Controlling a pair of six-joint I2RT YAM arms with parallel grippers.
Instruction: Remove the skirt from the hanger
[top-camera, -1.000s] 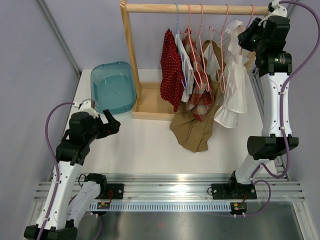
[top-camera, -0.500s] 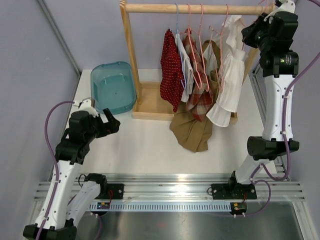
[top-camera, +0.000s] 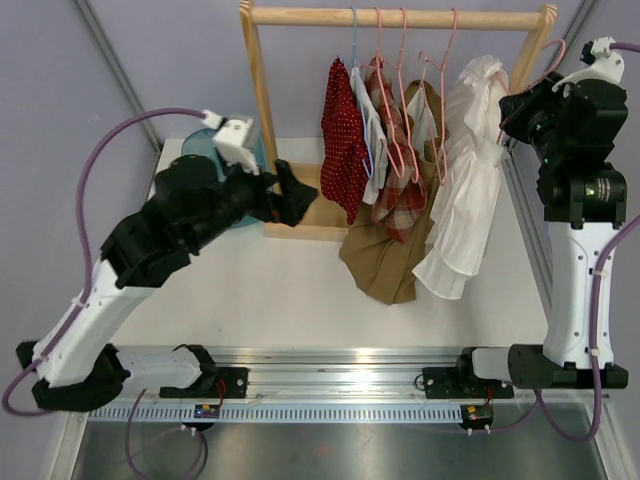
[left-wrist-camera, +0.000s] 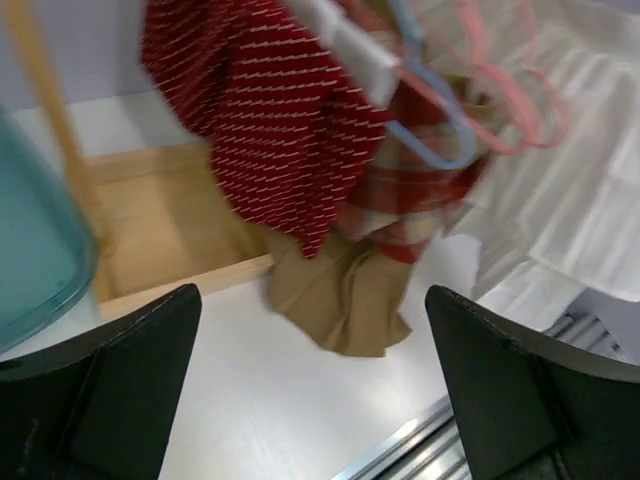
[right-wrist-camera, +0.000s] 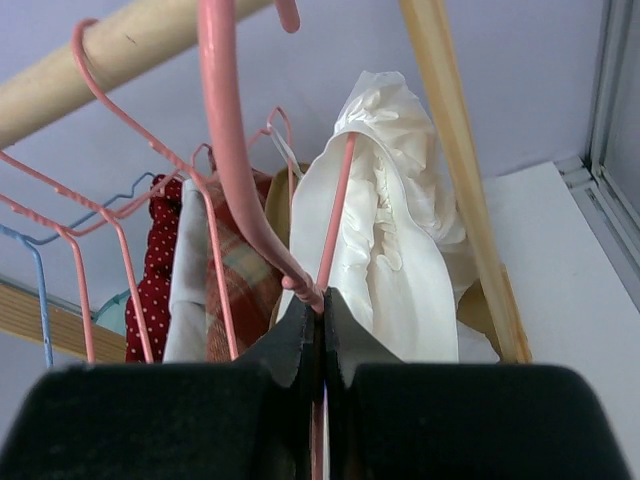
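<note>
L gripper (top-camera: 293, 196) hovers w/ jaws spread wide, empty, just in front of the red patterned garment (top-camera: 340, 150) on the wooden rack (top-camera: 262, 110). Farther back, R gripper (right-wrist-camera: 322, 300) is clamped on the pink hanger (right-wrist-camera: 235, 170). The white skirt (top-camera: 465, 190) drapes from it at the rack's right end.

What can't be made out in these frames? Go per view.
- Right wrist: the bend of the pink hanger's hook is cut off by the top edge. The lower part of the white garment is hidden behind the right gripper.
- Top external: the teal bin is mostly hidden behind the left arm.
- Left wrist: motion blur smears the red garment's pattern and edges.
</note>
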